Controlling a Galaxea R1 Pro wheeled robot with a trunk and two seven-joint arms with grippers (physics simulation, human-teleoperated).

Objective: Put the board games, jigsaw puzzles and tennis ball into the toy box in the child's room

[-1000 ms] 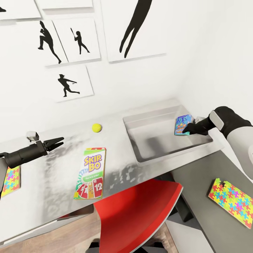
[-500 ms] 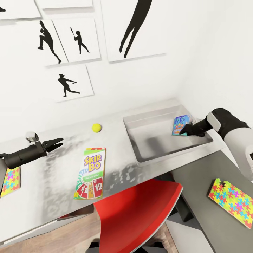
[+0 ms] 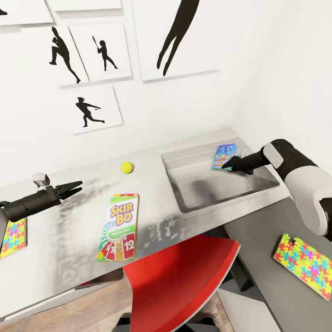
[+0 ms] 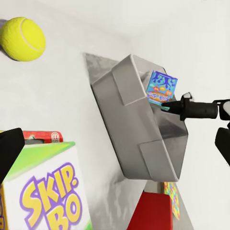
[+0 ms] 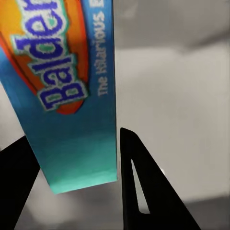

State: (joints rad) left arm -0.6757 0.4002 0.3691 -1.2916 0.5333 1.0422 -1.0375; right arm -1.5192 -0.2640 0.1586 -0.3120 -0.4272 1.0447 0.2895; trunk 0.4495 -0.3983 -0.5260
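Over the toy box: the right gripper is holding the blue board game by its lower edge, above the far side of the bin.
Doing it well: I'd be lowering the box until it lies nearly flat inside, then letting go.
Right gripper: fingers are pinching the game's edge, narrowly parted.
Left gripper: hovering over the table, fingers wide open, holding nothing, near the Skip-Bo box and tennis ball.

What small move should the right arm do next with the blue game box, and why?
Probably lower it a little and open the jaws: the right gripper holds the small blue cartoon-printed game box over the shallow light-grey toy box, apparently above its floor.
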